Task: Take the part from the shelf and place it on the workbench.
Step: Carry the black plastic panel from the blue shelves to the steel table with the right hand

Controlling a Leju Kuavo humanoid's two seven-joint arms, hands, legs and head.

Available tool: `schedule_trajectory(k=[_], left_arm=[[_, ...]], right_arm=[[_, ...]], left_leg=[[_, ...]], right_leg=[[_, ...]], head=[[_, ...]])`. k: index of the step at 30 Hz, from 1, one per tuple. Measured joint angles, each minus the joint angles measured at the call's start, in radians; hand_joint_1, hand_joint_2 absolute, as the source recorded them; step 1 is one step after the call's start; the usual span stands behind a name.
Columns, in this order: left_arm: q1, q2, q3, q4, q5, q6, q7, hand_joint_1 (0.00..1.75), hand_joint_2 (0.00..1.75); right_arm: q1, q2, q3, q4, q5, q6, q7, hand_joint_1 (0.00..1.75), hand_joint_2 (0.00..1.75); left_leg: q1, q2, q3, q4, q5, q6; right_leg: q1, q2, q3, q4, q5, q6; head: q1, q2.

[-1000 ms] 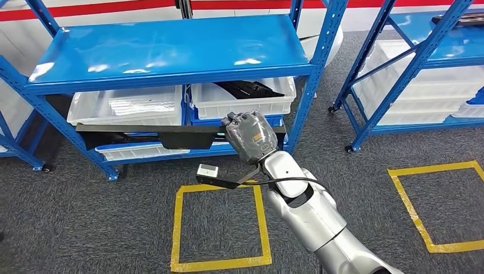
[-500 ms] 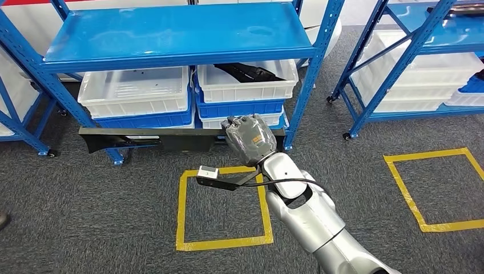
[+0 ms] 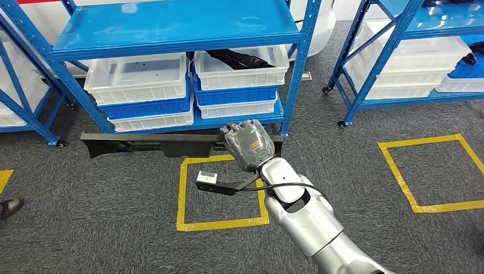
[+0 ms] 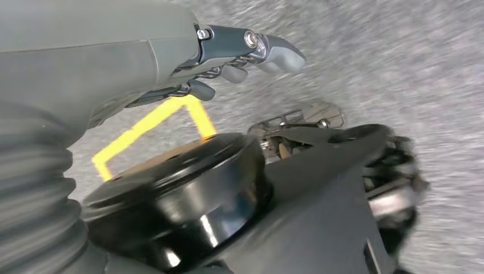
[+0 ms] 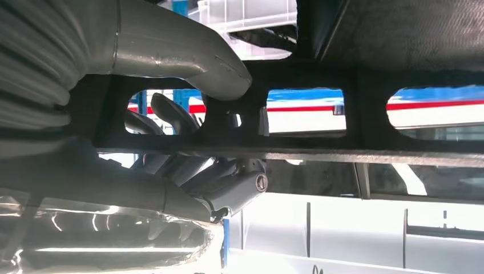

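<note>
A long, flat black part (image 3: 142, 145) hangs level over the carpet in front of the blue shelf (image 3: 171, 25). My right hand (image 3: 248, 144) grips it near its right end, and the rest of it reaches far to the left. In the right wrist view the thumb (image 5: 188, 51) lies over the part's slotted edge (image 5: 365, 142) and the fingers (image 5: 228, 177) curl under it. My left hand (image 4: 251, 48) hangs above the floor with loosely bent fingers, holding nothing.
White and blue bins (image 3: 137, 77) sit on the low shelf, and one (image 3: 240, 71) holds another black part (image 3: 234, 58). A second blue shelf (image 3: 394, 34) stands at the right. Yellow tape squares (image 3: 182, 194) (image 3: 399, 177) mark the carpet. A person's shoe (image 3: 8, 206) is at the left edge.
The whole view has pulled back from the shelf, so the camera moved. The part, earlier overlapping the low shelf's front, now hangs over the carpet. My right hand's grip is unchanged.
</note>
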Motion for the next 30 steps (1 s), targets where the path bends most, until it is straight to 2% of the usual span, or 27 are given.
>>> schedule_trajectory(k=[1,2,3,5,6,7,9,10,11,12,13,14,15,16,17,18,19,20,21,22,23,25,26,27,28,29,30], left_arm=[[0.001,0.000,-0.003,0.000,-0.003,0.000,0.001,0.00,1.75],[0.001,0.000,-0.005,0.000,-0.005,0.000,0.002,0.00,1.75],[0.002,0.001,-0.008,0.000,-0.007,0.000,0.002,0.00,1.75],[0.003,0.001,-0.013,0.000,-0.008,-0.001,0.002,0.00,1.75],[0.002,0.001,-0.015,0.000,-0.008,-0.001,0.003,0.00,1.75],[0.001,0.000,-0.017,0.000,-0.008,-0.002,0.003,0.00,1.75],[0.000,0.000,-0.018,0.000,-0.009,-0.002,0.004,0.00,1.75],[0.000,0.000,-0.019,0.000,-0.009,-0.002,0.003,0.00,1.75],[-0.001,0.000,-0.019,0.000,-0.009,-0.002,0.003,0.00,1.75],[-0.001,0.000,-0.019,0.000,-0.009,-0.002,0.003,0.00,1.75],[-0.002,0.000,-0.019,0.000,-0.009,-0.002,0.003,0.00,1.75],[-0.003,0.000,-0.020,0.000,-0.009,-0.002,0.003,0.00,1.75],[-0.004,0.000,-0.020,0.000,-0.008,-0.001,0.002,0.00,1.75],[-0.005,0.000,-0.020,0.000,-0.008,-0.001,0.001,0.00,1.75],[-0.006,0.000,-0.020,0.000,-0.008,-0.001,0.001,0.00,1.75],[-0.006,0.000,-0.020,-0.001,-0.008,0.000,0.001,0.00,1.75],[-0.005,0.000,-0.020,0.000,-0.008,0.000,0.001,0.00,1.75],[-0.003,0.000,-0.020,0.000,-0.008,0.000,0.000,0.00,1.75],[-0.001,0.000,-0.020,0.000,-0.007,-0.001,0.000,0.00,1.75],[0.000,0.000,-0.019,0.000,-0.006,-0.001,-0.001,0.00,1.75],[-0.001,0.000,-0.019,0.000,-0.006,-0.001,-0.001,0.00,1.75],[-0.003,0.000,-0.019,0.000,-0.005,-0.001,-0.001,0.00,1.75],[-0.003,0.000,-0.019,0.000,-0.005,-0.002,-0.001,0.00,1.75],[-0.003,0.000,-0.019,0.000,-0.005,-0.002,-0.001,0.00,1.75],[-0.003,0.000,-0.019,0.000,-0.006,-0.002,0.000,0.00,1.75],[-0.003,0.000,-0.019,0.000,-0.006,-0.002,0.001,0.00,1.75],[-0.002,0.001,-0.019,0.000,-0.006,-0.003,0.002,0.00,1.75]], right_arm=[[0.002,-0.002,-0.001,-0.006,0.002,0.000,0.002,1.71,1.75],[0.004,-0.005,-0.002,-0.011,0.004,0.001,0.005,1.71,1.75],[0.005,-0.006,-0.002,-0.017,0.006,0.001,0.007,1.71,1.75],[0.006,-0.011,-0.003,-0.027,0.007,0.005,0.009,1.71,1.75],[0.007,-0.014,-0.003,-0.032,0.008,0.007,0.010,1.71,1.75],[0.008,-0.017,-0.004,-0.035,0.010,0.009,0.010,1.71,1.75],[0.010,-0.022,-0.005,-0.041,0.012,0.012,0.011,1.71,1.75],[0.011,-0.024,-0.006,-0.042,0.013,0.012,0.011,1.71,1.75],[0.012,-0.026,-0.006,-0.043,0.014,0.012,0.011,1.71,1.75],[0.014,-0.028,-0.007,-0.044,0.014,0.012,0.011,1.71,1.75],[0.015,-0.029,-0.007,-0.045,0.015,0.013,0.011,1.71,1.75],[0.017,-0.029,-0.007,-0.047,0.016,0.014,0.011,1.71,1.75],[0.018,-0.029,-0.007,-0.050,0.017,0.016,0.011,1.71,1.75],[0.018,-0.027,-0.007,-0.055,0.019,0.017,0.012,1.71,1.75],[0.019,-0.025,-0.007,-0.058,0.020,0.019,0.012,1.71,1.75],[0.019,-0.024,-0.007,-0.062,0.021,0.020,0.011,1.71,1.75],[0.020,-0.022,-0.008,-0.063,0.021,0.021,0.011,1.71,1.75],[0.021,-0.023,-0.008,-0.064,0.021,0.024,0.011,1.71,1.75],[0.023,-0.022,-0.008,-0.064,0.021,0.026,0.011,1.71,1.75],[0.025,-0.022,-0.008,-0.064,0.021,0.028,0.012,1.71,1.75],[0.026,-0.022,-0.008,-0.064,0.021,0.029,0.012,1.71,1.75],[0.028,-0.020,-0.007,-0.064,0.022,0.029,0.011,1.71,1.75],[0.030,-0.021,-0.007,-0.064,0.022,0.029,0.011,1.71,1.75],[0.033,-0.021,-0.007,-0.064,0.022,0.029,0.012,1.71,1.75],[0.036,-0.021,-0.008,-0.064,0.023,0.030,0.012,1.71,1.75],[0.038,-0.021,-0.008,-0.065,0.023,0.031,0.012,1.71,1.75],[0.039,-0.021,-0.008,-0.067,0.024,0.031,0.012,1.71,1.75]], left_leg=[[-0.002,-0.001,0.046,-0.061,-0.014,0.004],[-0.006,-0.002,0.076,-0.109,-0.031,0.010],[-0.011,-0.002,0.088,-0.136,-0.042,0.016],[-0.015,0.001,0.078,-0.152,-0.022,0.033],[-0.014,0.004,0.069,-0.158,-0.008,0.042],[-0.012,0.007,0.057,-0.164,0.009,0.051],[-0.012,0.011,0.028,-0.167,0.039,0.059],[-0.012,0.012,0.011,-0.167,0.053,0.058],[-0.012,0.013,-0.008,-0.166,0.068,0.057],[-0.011,0.014,-0.027,-0.166,0.083,0.054],[-0.009,0.015,-0.046,-0.165,0.098,0.049],[-0.007,0.016,-0.064,-0.164,0.113,0.043],[-0.006,0.016,-0.079,-0.163,0.127,0.036],[-0.007,0.016,-0.090,-0.163,0.140,0.028],[-0.008,0.015,-0.095,-0.165,0.153,0.021],[-0.009,0.015,-0.097,-0.171,0.167,0.016],[-0.009,0.015,-0.097,-0.179,0.182,0.011],[-0.005,0.015,-0.097,-0.186,0.190,0.006],[-0.001,0.015,-0.101,-0.185,0.180,0.003],[0.002,0.014,-0.108,-0.165,0.145,-0.001],[0.004,0.012,-0.121,-0.123,0.091,-0.003],[0.003,0.007,-0.146,0.012,-0.019,-0.005],[0.003,0.005,-0.150,0.076,-0.044,-0.005],[0.002,0.004,-0.140,0.115,-0.044,-0.004],[0.001,0.004,-0.114,0.120,-0.028,0.001],[-0.001,0.004,-0.070,0.085,-0.006,0.007],[-0.004,0.002,-0.015,0.023,0.002,0.018]], right_leg=[[0.001,0.000,-0.008,0.002,0.008,0.005],[0.002,0.000,-0.012,0.002,0.016,0.012],[0.002,-0.001,-0.015,0.000,0.025,0.019],[0.001,-0.001,-0.019,-0.005,0.040,0.032],[0.001,0.000,-0.027,0.002,0.030,0.034],[0.001,0.001,-0.039,0.023,0.000,0.033],[-0.004,0.004,-0.067,0.116,-0.096,0.025],[-0.008,0.004,-0.078,0.176,-0.133,0.027],[-0.012,0.004,-0.080,0.228,-0.147,0.035],[-0.016,0.004,-0.071,0.262,-0.139,0.049],[-0.021,0.004,-0.047,0.264,-0.114,0.066],[-0.026,0.004,-0.007,0.235,-0.090,0.080],[-0.030,0.004,0.051,0.172,-0.086,0.086],[-0.028,0.006,0.111,0.094,-0.101,0.084],[-0.024,0.007,0.152,0.030,-0.122,0.075],[-0.018,0.009,0.175,-0.015,-0.141,0.064],[-0.012,0.010,0.177,-0.032,-0.143,0.052],[-0.016,0.009,0.166,-0.032,-0.134,0.040],[-0.018,0.006,0.157,-0.033,-0.122,0.028],[-0.020,0.003,0.148,-0.033,-0.109,0.015],[-0.021,-0.001,0.137,-0.034,-0.095,0.004],[-0.012,-0.003,0.111,-0.032,-0.068,-0.008],[-0.008,-0.003,0.095,-0.031,-0.054,-0.010],[-0.004,-0.003,0.078,-0.030,-0.042,-0.010],[0.000,-0.003,0.062,-0.028,-0.030,-0.010],[0.003,-0.002,0.049,-0.027,-0.020,-0.008],[0.005,-0.002,0.039,-0.026,-0.011,-0.007]], head=[[0.001,0.000],[0.001,0.000],[0.001,0.000],[0.001,0.000],[0.002,0.000],[0.004,0.000],[0.008,0.000],[0.010,0.000],[0.010,0.000],[0.010,0.000],[0.010,0.000],[0.010,0.000],[0.011,0.000],[0.011,0.000],[0.010,0.000],[0.008,0.000],[0.005,0.000],[0.002,0.000],[0.001,0.000],[0.001,0.000],[0.001,0.000],[0.000,0.000],[0.001,0.000],[0.001,0.000],[0.001,0.000],[0.001,0.000],[0.001,0.000]])
